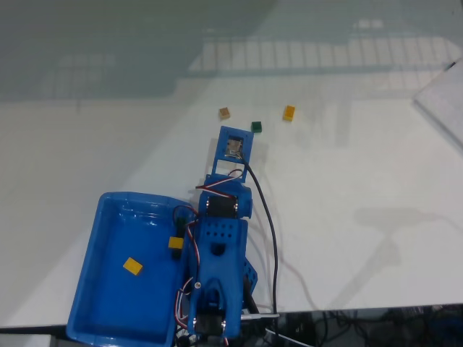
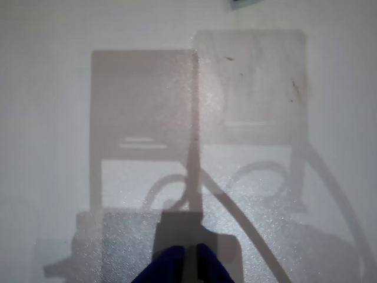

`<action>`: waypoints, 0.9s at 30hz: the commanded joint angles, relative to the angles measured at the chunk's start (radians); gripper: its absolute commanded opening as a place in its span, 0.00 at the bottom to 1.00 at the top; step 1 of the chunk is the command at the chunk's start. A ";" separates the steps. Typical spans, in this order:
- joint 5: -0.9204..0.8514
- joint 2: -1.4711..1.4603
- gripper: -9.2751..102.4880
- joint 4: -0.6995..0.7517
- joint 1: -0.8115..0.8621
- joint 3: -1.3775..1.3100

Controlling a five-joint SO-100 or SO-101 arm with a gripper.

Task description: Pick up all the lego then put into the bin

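Three lego bricks lie on the white table in the fixed view: a tan one [image 1: 224, 113], a dark green one [image 1: 256, 126] and a yellow-orange one [image 1: 289, 112]. The blue bin [image 1: 94, 289] stands at the lower left. It holds a yellow lego [image 1: 132, 265], and another yellow brick [image 1: 175, 243] lies by its right wall. The blue arm [image 1: 217, 246] reaches up the picture, its wrist end [image 1: 233, 147] just short of the green brick. In the wrist view my gripper [image 2: 188, 268] hangs over bare table, its dark blue tips close together with nothing between them. The green brick's edge [image 2: 244, 3] peeks in at the top.
A black cable [image 1: 269, 224] runs along the arm's right side down to the table's front edge. A pale flat sheet [image 1: 445, 97] lies at the far right. The arm's base sits at the front edge, right beside the bin.
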 commanded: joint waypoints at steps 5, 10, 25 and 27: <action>-0.080 0.018 0.08 0.005 -0.021 0.037; -0.080 0.018 0.08 0.005 -0.021 0.037; -0.040 0.018 0.24 -0.175 -0.008 0.034; -0.049 0.018 0.25 -0.209 0.000 0.026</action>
